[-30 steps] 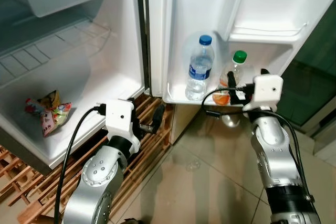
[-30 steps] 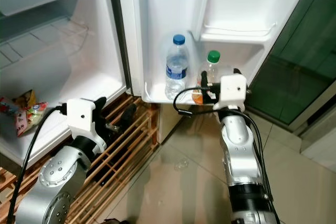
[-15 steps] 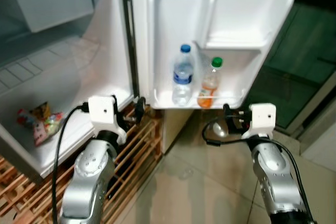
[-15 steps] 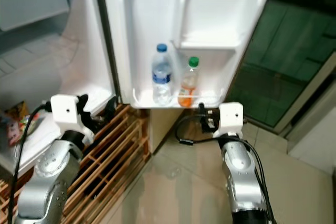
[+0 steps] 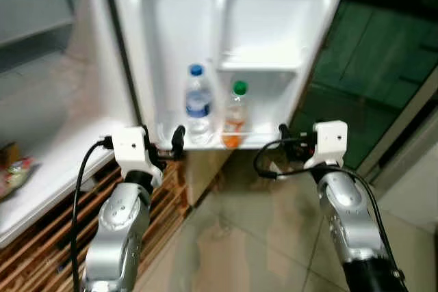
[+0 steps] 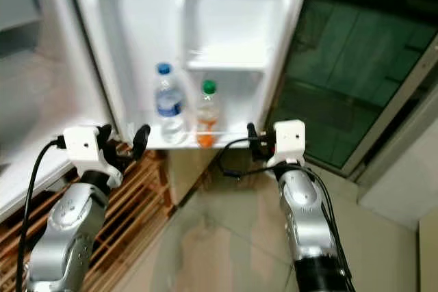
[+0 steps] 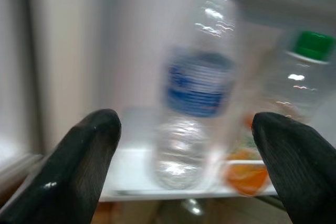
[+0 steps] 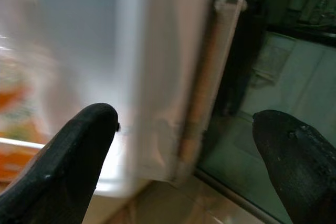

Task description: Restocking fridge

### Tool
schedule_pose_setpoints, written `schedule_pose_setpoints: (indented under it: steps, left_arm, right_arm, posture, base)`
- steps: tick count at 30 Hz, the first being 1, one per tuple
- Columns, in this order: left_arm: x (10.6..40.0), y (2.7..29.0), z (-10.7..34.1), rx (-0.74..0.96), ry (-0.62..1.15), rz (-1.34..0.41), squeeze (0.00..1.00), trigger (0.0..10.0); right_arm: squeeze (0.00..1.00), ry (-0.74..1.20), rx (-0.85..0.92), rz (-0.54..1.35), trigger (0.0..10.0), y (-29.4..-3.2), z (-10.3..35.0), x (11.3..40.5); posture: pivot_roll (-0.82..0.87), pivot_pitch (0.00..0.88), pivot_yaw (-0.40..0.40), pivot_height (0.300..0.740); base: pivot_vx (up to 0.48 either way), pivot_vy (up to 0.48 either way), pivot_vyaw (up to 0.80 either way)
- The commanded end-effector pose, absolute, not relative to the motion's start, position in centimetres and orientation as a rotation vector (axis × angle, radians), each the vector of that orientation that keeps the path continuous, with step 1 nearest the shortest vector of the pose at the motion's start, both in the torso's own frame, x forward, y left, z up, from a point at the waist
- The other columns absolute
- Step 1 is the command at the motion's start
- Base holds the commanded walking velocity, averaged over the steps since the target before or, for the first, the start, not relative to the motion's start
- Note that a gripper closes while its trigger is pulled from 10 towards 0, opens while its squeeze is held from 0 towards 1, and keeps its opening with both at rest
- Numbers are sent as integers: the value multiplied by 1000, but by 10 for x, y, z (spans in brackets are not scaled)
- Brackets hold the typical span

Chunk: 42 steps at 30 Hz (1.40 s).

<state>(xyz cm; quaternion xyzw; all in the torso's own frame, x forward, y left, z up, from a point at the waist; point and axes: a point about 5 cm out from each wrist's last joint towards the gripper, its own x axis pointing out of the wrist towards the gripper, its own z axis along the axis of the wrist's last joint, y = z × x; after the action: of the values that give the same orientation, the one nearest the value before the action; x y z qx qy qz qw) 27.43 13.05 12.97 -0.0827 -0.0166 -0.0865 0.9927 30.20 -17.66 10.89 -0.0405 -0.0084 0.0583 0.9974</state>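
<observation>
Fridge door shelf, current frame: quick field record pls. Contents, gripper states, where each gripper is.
door shelf: two bottles, upright, side by side
water bottle: blue cap, on robot's left
orange drink bottle: green cap, on robot's right
left gripper: open, facing the water bottle, holding nothing
right gripper: open, holding nothing, at the door's outer edge
fridge door: open
</observation>
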Motion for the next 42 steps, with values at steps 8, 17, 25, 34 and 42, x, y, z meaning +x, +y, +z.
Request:
schedule_pose_setpoints:
  steps: [8,17,25,34,42]
  left_arm:
    - [274,155,115,-93,42,-90,0,10000]
    - [260,150,125,-91,-33,-137,0,10000]
    - [265,157,122,-88,-18,-61,0,10000]
    - [265,159,118,-101,9,-48,0,10000]
    - [270,175,108,-97,68,15,0,10000]
  right_arm:
    - [0,-9,-45,162,10000,-167,105,302]
    - [0,-6,-32,190,10000,-164,101,299]
    - [0,-11,-33,193,10000,-163,101,299]
    - [0,-1,-27,161,10000,-170,99,298]
    - [0,103,-97,178,10000,-203,76,274]
  posture:
    - [-135,0,-7,740]
    - [-126,0,-1,740]
    - [-137,0,8,740]
    - [-138,0,3,740]
    - [-140,0,2,740]
  base:
    - [43,0,623]
    - [0,-153,619]
    - [0,-472,619]
    - [0,-371,414]
    - [0,0,0]
